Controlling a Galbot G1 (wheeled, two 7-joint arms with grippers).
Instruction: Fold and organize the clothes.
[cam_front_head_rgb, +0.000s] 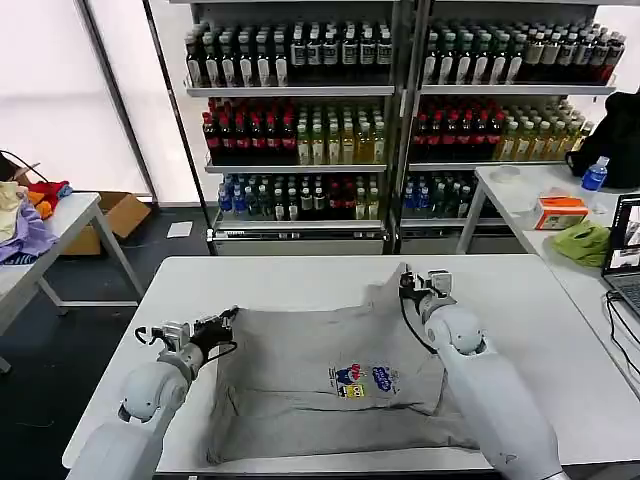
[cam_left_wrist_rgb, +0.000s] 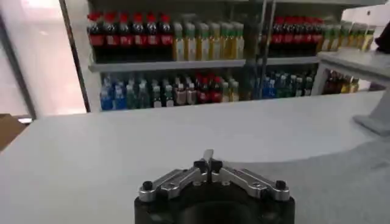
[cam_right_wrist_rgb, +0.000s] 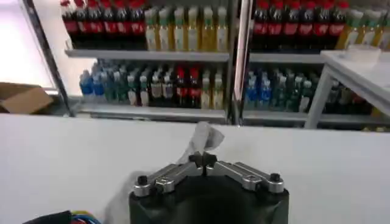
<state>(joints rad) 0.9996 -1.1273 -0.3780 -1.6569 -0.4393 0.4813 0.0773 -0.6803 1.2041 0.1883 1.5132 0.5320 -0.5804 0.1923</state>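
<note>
Pinching the grey shirt (cam_front_head_rgb: 330, 375) with both claws, left (cam_front_head_rgb: 226, 320) at its sleeve, right (cam_front_head_rgb: 408, 283) lifting its far corner; we judge folding barely begun on the table (cam_front_head_rgb: 290, 275).

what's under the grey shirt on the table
The grey shirt lies spread on the white table, print up. Bare tabletop shows all around it. Both end effectors pinch its far edge: left, right. Whatever is beneath the fabric itself is covered.

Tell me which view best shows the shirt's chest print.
The head view: the print faces up on the grey shirt, in full. The right wrist view catches none of it; the left wrist view shows plain grey cloth.
</note>
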